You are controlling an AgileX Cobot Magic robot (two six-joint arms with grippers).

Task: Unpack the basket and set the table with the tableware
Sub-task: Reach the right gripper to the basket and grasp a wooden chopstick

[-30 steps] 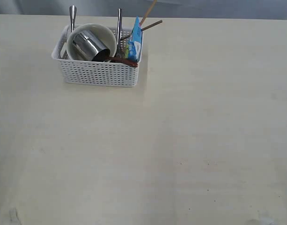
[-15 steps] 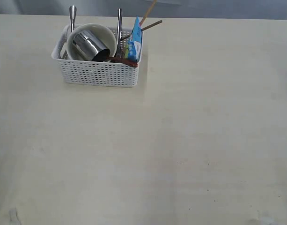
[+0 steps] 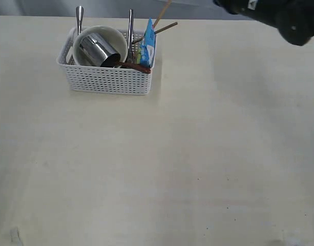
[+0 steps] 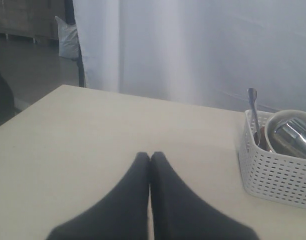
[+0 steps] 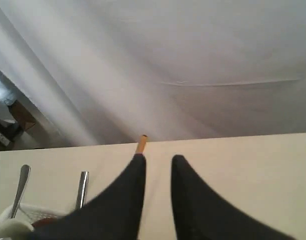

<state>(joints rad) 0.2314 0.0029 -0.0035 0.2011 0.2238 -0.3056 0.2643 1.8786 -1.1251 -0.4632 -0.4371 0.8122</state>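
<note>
The white basket point(image 3: 108, 79) stands at the far left of the table point(image 3: 197, 154). Inside it a cream bowl point(image 3: 119, 42) holds a tipped steel cup point(image 3: 97, 49). Two steel handles point(image 3: 79, 18) point(image 3: 130, 23), two wooden chopsticks point(image 3: 164, 15) and a dark red spoon point(image 3: 136, 66) also stick out of it. My right arm point(image 3: 279, 15) hangs high at the far right, apart from the basket. Its gripper point(image 5: 157, 159) is open and holds nothing, with a chopstick tip point(image 5: 141, 143) just beyond one finger. My left gripper point(image 4: 150, 156) is shut and empty above the bare table, beside the basket point(image 4: 272, 175).
A blue snack packet point(image 3: 147, 48) stands upright at the basket's right end. A pale curtain point(image 4: 202, 45) hangs behind the table's far edge. The tabletop spreads out in front of and to the right of the basket.
My right arm has come into the exterior view at the top right, and its jaws have parted. The basket and its contents have not moved.
</note>
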